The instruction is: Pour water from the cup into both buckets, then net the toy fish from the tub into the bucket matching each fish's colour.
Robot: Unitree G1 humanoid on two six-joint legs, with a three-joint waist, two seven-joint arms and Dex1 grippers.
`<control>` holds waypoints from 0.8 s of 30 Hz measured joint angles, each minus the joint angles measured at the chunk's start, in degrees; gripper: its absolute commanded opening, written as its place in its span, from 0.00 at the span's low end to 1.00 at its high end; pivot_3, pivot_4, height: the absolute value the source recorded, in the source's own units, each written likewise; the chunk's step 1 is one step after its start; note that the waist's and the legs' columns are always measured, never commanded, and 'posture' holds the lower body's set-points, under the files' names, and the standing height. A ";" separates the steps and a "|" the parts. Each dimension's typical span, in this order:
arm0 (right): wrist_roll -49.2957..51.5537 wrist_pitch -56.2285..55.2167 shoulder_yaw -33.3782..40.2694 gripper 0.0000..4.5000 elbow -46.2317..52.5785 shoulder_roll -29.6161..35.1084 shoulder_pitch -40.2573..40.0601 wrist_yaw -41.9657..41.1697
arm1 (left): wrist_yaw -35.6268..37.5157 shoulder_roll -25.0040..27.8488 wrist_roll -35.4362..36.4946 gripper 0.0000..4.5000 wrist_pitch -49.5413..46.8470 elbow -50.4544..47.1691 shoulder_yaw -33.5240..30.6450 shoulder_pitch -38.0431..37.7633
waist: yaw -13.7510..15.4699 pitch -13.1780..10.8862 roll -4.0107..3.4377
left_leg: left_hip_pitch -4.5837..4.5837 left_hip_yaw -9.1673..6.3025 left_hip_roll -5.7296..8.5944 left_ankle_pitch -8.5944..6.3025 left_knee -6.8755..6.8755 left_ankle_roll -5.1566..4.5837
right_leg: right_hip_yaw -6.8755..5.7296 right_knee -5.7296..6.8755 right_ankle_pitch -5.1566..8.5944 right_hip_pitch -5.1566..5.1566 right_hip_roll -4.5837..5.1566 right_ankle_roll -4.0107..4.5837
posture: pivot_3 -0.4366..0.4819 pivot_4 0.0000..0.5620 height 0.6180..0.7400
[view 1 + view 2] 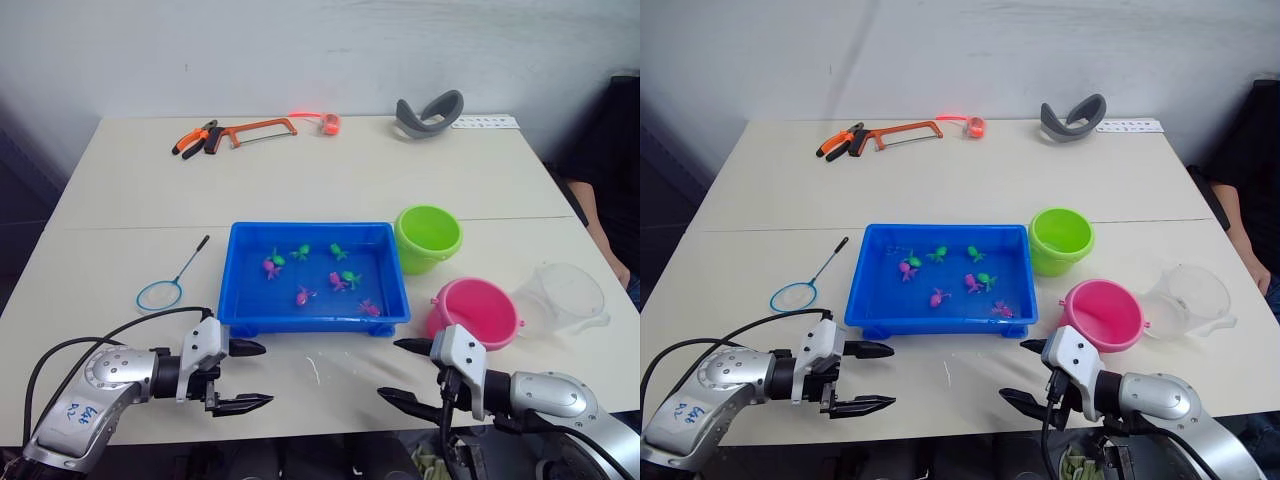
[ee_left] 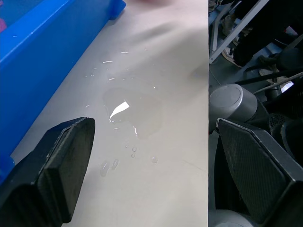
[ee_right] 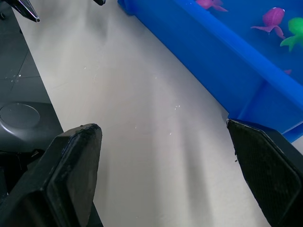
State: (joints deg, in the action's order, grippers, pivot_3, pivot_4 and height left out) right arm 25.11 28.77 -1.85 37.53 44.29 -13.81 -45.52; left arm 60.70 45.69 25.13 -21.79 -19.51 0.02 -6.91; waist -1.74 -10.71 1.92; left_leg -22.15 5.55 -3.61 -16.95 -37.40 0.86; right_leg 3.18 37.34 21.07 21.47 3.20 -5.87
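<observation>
Nothing begun: clear plastic cup [image 1: 562, 297] untouched near the desk's right edge, toy fish [image 1: 303, 296] in the blue plastic tub [image 1: 240, 300]; both grippers' jaws wide apart, empty.

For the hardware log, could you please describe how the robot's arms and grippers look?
Both forearms are silver-grey metal with black cables looping off them. Each tool, left and right, has a white housing and two black pointed fingers. The left forearm carries blue handwriting.

Silver forearms, white wrist blocks, black jaws, black cables
</observation>
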 measured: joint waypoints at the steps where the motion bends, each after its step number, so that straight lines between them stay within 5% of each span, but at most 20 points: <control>1: 0.00 0.00 0.00 1.00 0.00 0.00 0.00 0.00 | 0.00 0.00 0.00 1.00 0.00 0.00 0.00 0.00 | 0.00 0.00 0.00 | 0.00 0.00 0.00 0.00 0.00 0.00 | 0.00 0.00 0.00 0.00 0.00 0.00 | 0.48 0.27 1.00; 9: 0.12 0.00 1.79 1.00 -0.18 -0.68 0.91 0.59 | 0.27 -0.71 0.95 1.00 -1.04 -0.27 0.91 1.63 | 0.07 0.00 0.00 | 0.00 -0.01 0.00 0.01 -0.02 0.01 | -0.01 0.05 0.00 0.01 -0.01 0.00 | 0.48 0.27 1.00; 13: 3.43 1.95 5.43 1.00 1.65 -3.13 -0.68 3.06 | 0.63 -0.96 8.24 1.00 -6.85 -3.97 0.16 4.96 | 0.25 0.00 0.00 | -0.03 -0.05 0.02 0.02 -0.05 0.01 | -0.03 0.09 0.00 0.00 0.03 0.00 | 0.48 0.27 1.00; 19: 16.62 8.14 17.53 1.00 11.19 -7.89 -7.82 11.15 | 0.06 -2.27 21.52 1.00 -17.36 -6.30 -2.33 17.82 | 0.16 0.02 -0.03 | 0.00 -0.09 0.02 0.21 -0.08 0.28 | -0.03 0.19 -0.01 -0.03 -0.07 -0.02 | 0.48 0.27 1.00; 24: 23.62 8.93 32.54 1.00 15.19 -12.76 -19.34 18.85 | 2.78 -4.04 21.17 1.00 -18.67 -0.25 1.41 28.01 | 0.23 0.07 -0.08 | -0.01 -0.05 0.00 0.27 -0.06 0.38 | 0.18 0.12 -0.01 -0.02 -0.66 -0.03 | 0.48 0.27 1.00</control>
State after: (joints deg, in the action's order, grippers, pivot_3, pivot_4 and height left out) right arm 48.73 37.70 30.70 52.72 31.53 -33.15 -26.68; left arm 63.48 41.65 46.30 -40.46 -19.76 1.43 21.10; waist -1.51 -10.64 1.84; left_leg -22.16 5.49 -3.60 -16.68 -37.47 1.24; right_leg 3.36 37.46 21.06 21.44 2.53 -5.89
